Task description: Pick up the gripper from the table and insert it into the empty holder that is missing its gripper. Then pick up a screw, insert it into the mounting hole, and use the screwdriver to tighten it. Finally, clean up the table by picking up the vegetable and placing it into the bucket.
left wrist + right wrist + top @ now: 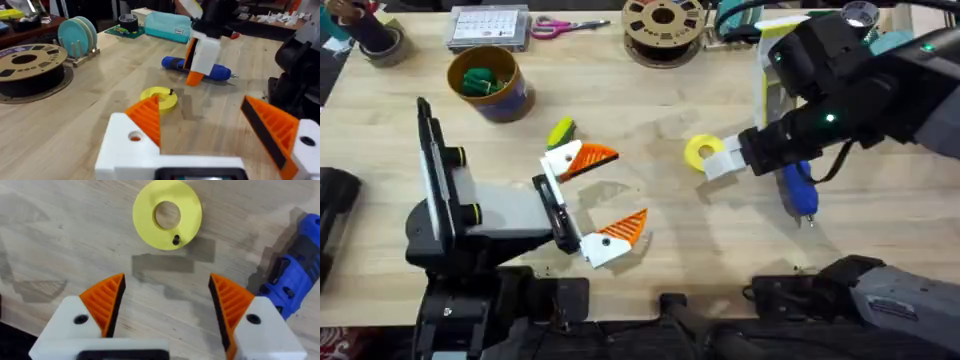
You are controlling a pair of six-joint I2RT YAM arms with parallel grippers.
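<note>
Bright, even light fell from above; soft shadows lay on the table (650, 130); near arm parts looked blurred

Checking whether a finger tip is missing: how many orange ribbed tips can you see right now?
4 orange tips: two on the left gripper, one per finger, and two on the right gripper, one per finger. Others could be hidden behind the arms.

No legible text, seemingly.
</note>
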